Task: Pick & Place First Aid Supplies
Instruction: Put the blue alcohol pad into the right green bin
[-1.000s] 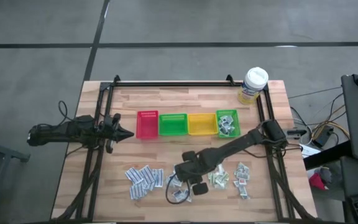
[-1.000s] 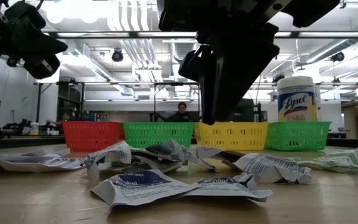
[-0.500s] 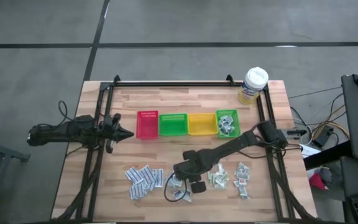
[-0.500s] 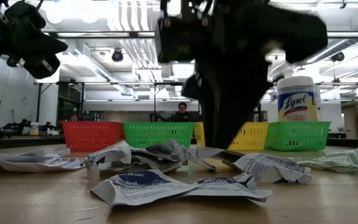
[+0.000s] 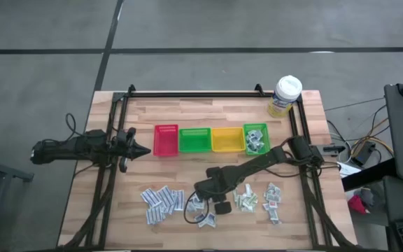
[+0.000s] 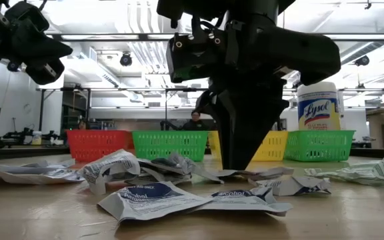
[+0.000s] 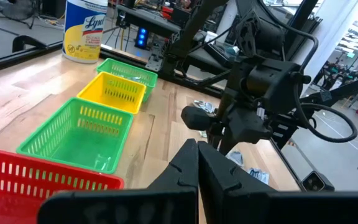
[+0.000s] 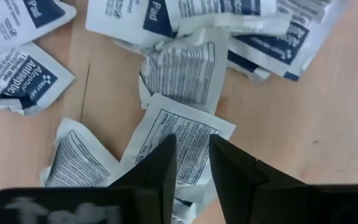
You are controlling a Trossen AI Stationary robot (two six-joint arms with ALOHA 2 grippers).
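Several first aid sachets lie flat in loose piles on the near half of the wooden table: white-blue ones (image 5: pixel 161 203) at the left, pale green and white-red ones (image 5: pixel 257 198) at the right. My right gripper (image 5: pixel 200 203) points down into the middle pile (image 6: pixel 179 163), its fingers a narrow gap apart over a white sachet with black print (image 8: pixel 188 140). My left gripper (image 5: pixel 142 150) hangs shut above the table's left side, holding nothing. My right gripper comes from above, pointing down, with its fingertips (image 8: pixel 166 162) set on the printed white sachet near its middle (image 8: pixel 191 149). A strip of the sachet shows in the gap between the two fingers. The sachet lies flat on the table among others.
A red bin (image 5: pixel 166 139), a green bin (image 5: pixel 194 139), a yellow bin (image 5: pixel 227 138) and a second green bin (image 5: pixel 255 138) holding sachets stand in a row mid-table. A wipes tub (image 5: pixel 285 95) stands at the far right corner. A person sits far behind the table.
My right gripper has sunk down onto the middle pile and drifted slightly toward the table's left edge. Sachets around its fingers have shifted and flattened.
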